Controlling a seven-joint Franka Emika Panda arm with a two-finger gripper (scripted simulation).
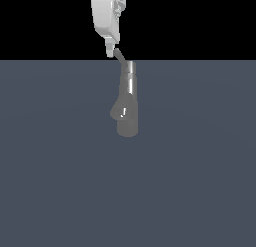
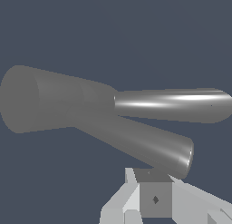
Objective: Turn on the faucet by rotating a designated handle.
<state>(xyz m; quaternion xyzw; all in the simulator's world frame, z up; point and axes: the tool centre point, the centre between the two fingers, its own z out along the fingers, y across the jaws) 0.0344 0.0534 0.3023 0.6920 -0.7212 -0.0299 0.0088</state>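
The faucet (image 1: 129, 98) is a glossy grey column standing in the middle of the exterior view, with a rounded spout (image 1: 119, 111) bulging low on its side. The handle (image 1: 120, 56), a thin dark rod, slants up from the column's top toward the exterior view's left. My white gripper (image 1: 110, 53) hangs from above. Its narrow tip touches the rod's free end, with the fingers showing as one piece and no gap. In the wrist view the faucet (image 2: 54, 103) lies across the picture. The handle (image 2: 145, 143) branches off it and ends just beside my gripper (image 2: 154, 178).
A flat, dark blue-grey floor (image 1: 200, 191) surrounds the faucet on all sides. Behind it is a black background. No other objects are in view.
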